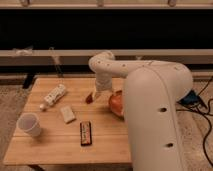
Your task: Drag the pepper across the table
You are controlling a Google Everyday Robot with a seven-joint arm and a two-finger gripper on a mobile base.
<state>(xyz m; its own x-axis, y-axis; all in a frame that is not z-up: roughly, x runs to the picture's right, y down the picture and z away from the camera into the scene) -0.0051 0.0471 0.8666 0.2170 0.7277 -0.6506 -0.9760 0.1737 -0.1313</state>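
The pepper [89, 98] is small, dark red and glossy, lying on the light wooden table [50, 147] near its middle-right. My gripper [95, 93] comes down from the white arm right over the pepper's right end, still well above it. The arm's big white body fills the right foreground and hides the table's right part.
A round orange-red plate [116, 103] sits just right of the pepper, partly behind the arm. A white bottle [54, 96] lies at left, a small white packet [67, 114] in the middle, a white cup [29, 124] front left, a black bar with red markings [86, 133] in front.
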